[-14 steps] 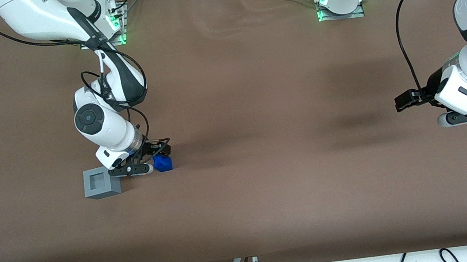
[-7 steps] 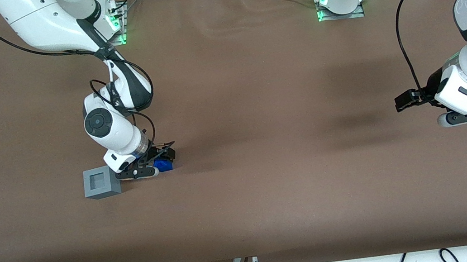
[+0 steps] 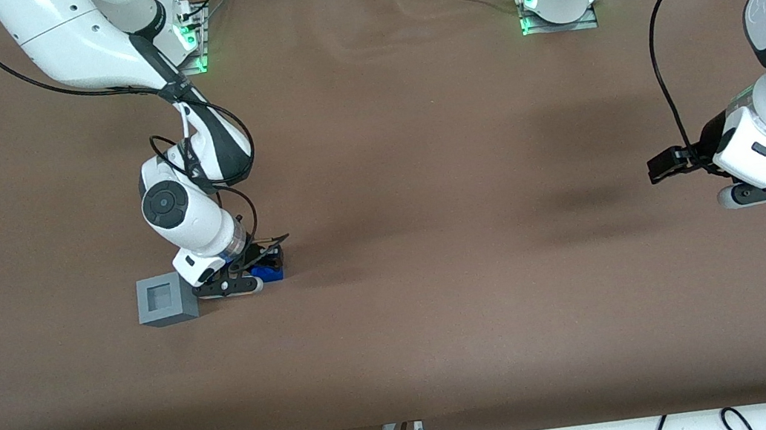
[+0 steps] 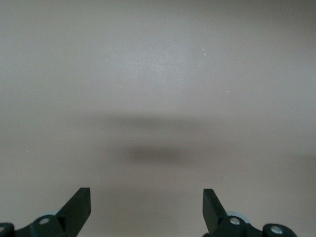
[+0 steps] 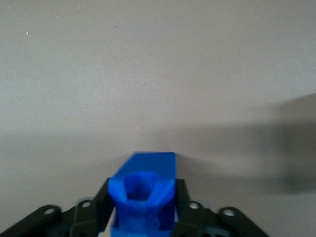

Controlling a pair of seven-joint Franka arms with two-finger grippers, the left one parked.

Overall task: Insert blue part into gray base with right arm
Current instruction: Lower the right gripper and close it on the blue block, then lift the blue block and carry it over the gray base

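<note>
Tabletop (image 3: 439, 297) in brown carries your right arm (image 3: 185, 220), bent low beside the gray base (image 3: 166, 299); your pincer (image 3: 263, 265) is clamped around the blue part (image 5: 143, 192), just beside the base toward the parked arm's end.

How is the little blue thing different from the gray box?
The knobbly bright-blue plastic part is smaller than the light-gray plastic cube base. The blue part sits between the fingers of the right arm's black gripper; the gray base stands free beside it, its square recess empty. Both rest on the brown table.
</note>
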